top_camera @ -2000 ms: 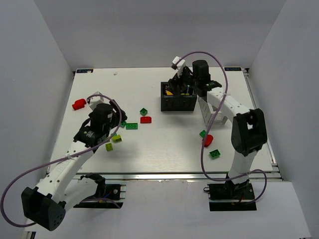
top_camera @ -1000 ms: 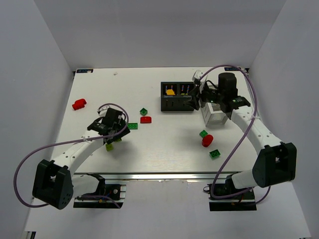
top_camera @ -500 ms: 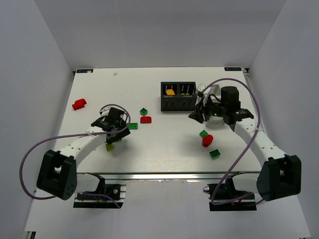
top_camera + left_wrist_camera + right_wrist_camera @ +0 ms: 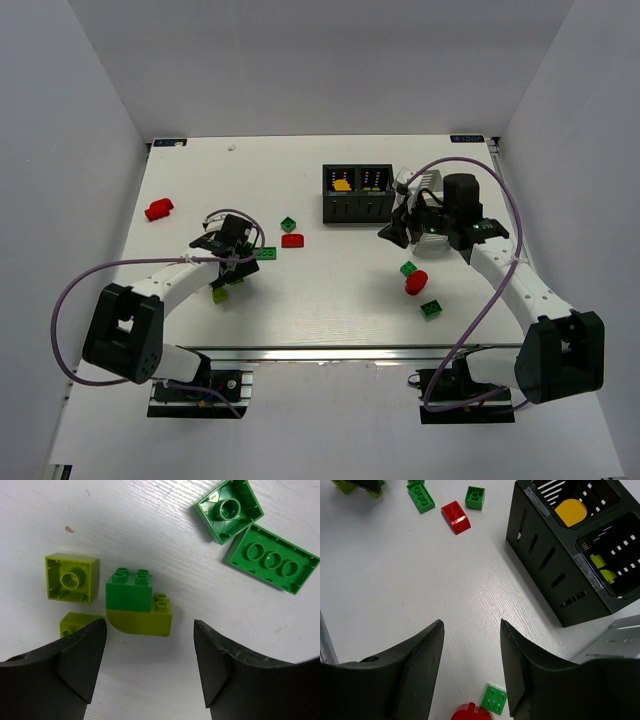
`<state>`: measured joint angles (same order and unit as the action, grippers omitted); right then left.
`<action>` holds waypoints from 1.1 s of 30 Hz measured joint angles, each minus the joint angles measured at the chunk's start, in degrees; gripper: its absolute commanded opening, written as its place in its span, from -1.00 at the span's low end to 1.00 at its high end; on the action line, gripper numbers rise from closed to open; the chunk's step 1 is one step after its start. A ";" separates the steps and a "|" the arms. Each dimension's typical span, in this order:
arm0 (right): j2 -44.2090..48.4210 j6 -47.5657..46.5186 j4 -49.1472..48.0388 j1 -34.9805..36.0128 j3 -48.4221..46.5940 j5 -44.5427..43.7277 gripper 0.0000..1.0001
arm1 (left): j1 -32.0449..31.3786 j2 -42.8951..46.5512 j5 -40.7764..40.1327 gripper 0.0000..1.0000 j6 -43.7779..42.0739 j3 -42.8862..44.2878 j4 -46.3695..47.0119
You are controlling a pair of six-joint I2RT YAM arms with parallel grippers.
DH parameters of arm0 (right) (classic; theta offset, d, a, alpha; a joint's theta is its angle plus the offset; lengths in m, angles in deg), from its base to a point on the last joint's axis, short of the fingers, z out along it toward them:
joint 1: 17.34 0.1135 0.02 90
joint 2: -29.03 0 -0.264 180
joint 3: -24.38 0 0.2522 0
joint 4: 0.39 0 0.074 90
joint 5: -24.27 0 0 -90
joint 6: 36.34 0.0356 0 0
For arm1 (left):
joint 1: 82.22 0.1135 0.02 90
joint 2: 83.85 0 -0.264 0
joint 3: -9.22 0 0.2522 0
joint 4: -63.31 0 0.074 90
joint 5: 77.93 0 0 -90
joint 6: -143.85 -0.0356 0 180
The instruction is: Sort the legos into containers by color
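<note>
My left gripper (image 4: 236, 266) is open and empty, low over the table; in the left wrist view (image 4: 150, 630) its jaws stand just short of a dark-green-on-lime stack (image 4: 139, 605). Beside it lie a lime brick (image 4: 72, 578), a smaller lime piece (image 4: 75, 624), a green brick (image 4: 229, 511) and a green plate (image 4: 272, 559). My right gripper (image 4: 393, 232) is open and empty (image 4: 471, 625), above the table in front of the black box (image 4: 357, 193). The box holds a yellow brick (image 4: 570, 511) and lime pieces (image 4: 600, 567). The white basket (image 4: 428, 181) is mostly hidden behind the right arm.
A red brick (image 4: 157, 209) lies far left. A green brick (image 4: 289, 224), a red brick (image 4: 292, 240) and a green plate (image 4: 265, 254) lie mid-table. A green brick (image 4: 408, 268), a rounded red brick (image 4: 415, 282) and another green brick (image 4: 431, 309) lie under the right arm.
My right gripper left the black box and swung out in front of it. My left gripper dropped low over the green and lime bricks. Little has moved in the last half second.
</note>
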<state>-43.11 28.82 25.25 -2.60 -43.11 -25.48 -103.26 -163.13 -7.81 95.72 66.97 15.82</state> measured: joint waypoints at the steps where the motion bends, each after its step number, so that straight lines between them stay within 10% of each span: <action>1: -0.02 0.04 0.00 0.00 0.00 0.00 0.09 | 0.02 -0.52 -0.28 0.59 -0.42 0.00 0.39; 33: -2.73 0.48 0.17 -0.11 -1.86 0.94 0.10 | 1.42 -5.14 1.90 -0.01 -7.61 -0.50 8.35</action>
<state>-45.84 29.30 25.42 -2.71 -44.97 -24.54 -101.84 -168.27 -5.91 88.11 66.46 24.17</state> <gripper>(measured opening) 0.549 0.578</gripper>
